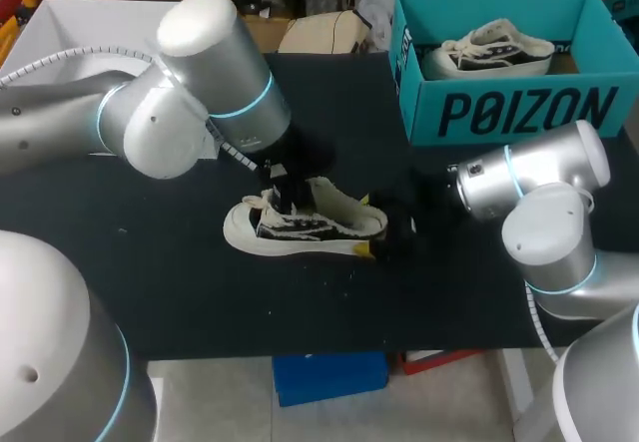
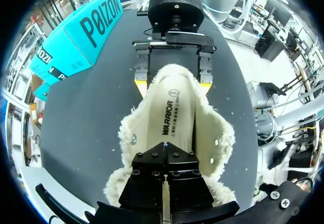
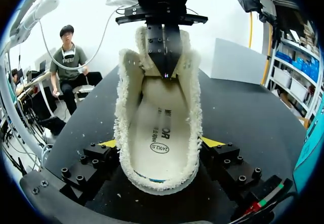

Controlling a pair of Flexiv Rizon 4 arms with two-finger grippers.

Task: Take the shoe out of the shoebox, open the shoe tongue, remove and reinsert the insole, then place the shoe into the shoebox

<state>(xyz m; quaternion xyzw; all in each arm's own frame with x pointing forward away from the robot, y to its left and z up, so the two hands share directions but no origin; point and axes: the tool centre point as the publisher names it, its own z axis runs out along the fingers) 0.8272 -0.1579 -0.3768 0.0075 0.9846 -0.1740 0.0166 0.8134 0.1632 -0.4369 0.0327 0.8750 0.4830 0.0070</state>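
Right jaws clamp the heel of the fleece-lined shoe (image 1: 305, 224), left jaws closed inside.

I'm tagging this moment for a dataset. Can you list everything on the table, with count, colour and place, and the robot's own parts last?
table: 1, black, under everything.
shoebox: 1, teal, open, at the table's far right corner.
second shoe: 1, white and black, inside the shoebox.
shoe: 1, cream with black sides, on its sole in the middle of the table.
insole: 1, cream, lying inside the shoe.
left gripper: 1, black, fingers together, reaching down into the shoe's opening.
right gripper: 1, black with yellow tips, fingers on either side of the shoe's heel, clamping it.
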